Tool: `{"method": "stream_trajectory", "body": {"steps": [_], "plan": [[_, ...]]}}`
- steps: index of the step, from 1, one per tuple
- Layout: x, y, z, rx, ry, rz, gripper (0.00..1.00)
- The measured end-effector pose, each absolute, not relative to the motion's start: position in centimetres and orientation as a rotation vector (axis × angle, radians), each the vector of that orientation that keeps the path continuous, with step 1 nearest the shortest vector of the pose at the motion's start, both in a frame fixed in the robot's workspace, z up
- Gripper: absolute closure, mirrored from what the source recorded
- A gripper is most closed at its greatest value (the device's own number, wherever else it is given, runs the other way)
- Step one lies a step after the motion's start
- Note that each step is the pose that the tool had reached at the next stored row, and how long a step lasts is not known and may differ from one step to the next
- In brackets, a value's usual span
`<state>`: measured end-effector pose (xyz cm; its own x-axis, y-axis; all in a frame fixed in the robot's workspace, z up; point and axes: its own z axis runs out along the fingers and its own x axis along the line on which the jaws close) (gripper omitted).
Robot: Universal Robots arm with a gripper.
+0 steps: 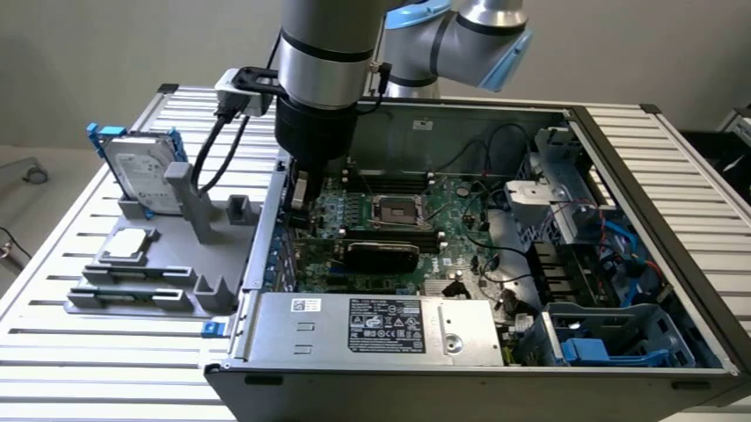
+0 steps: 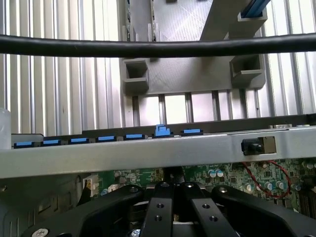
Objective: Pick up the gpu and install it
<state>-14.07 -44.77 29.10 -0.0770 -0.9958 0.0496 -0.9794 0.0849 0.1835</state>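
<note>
Inside the open computer case [image 1: 610, 132], near its wall on the exterior view's left, the arm reached straight down, its dark wrist lowered over the motherboard [image 1: 405, 220]. The gripper [image 2: 174, 197] was clenched, its two black fingers [image 2: 159, 207] pressed together above the green board in the wrist view; whether anything thin was pinched between them could not be told. The gpu [image 1: 382, 255] lay across the motherboard below the processor socket [image 1: 397, 211], a flat black card seated in line with the slots, with its end toward the case wall where the arm stood; the gripper was close to that end, though contact could not be made out. In the wrist view the case's metal edge [image 2: 148, 150] ran across just beyond the fingers, a row of blue slot clips [image 2: 163, 131] along it. Outside the case, on the slatted table [image 1: 70, 352], a grey parts holder [image 1: 153, 281] carried a silver hard drive in a blue frame [image 1: 141, 171] standing upright. A silver power supply [image 1: 375, 330] sat along the case's near edge in the exterior view.
</note>
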Motion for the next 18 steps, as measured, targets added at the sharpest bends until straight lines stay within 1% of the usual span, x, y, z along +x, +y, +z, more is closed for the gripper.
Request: {"method": "stream_trajectory", "body": {"steps": [18], "plan": [[-14.06, -44.74, 29.37, 2.005, -2.179, -0.141, 0.89]]}}
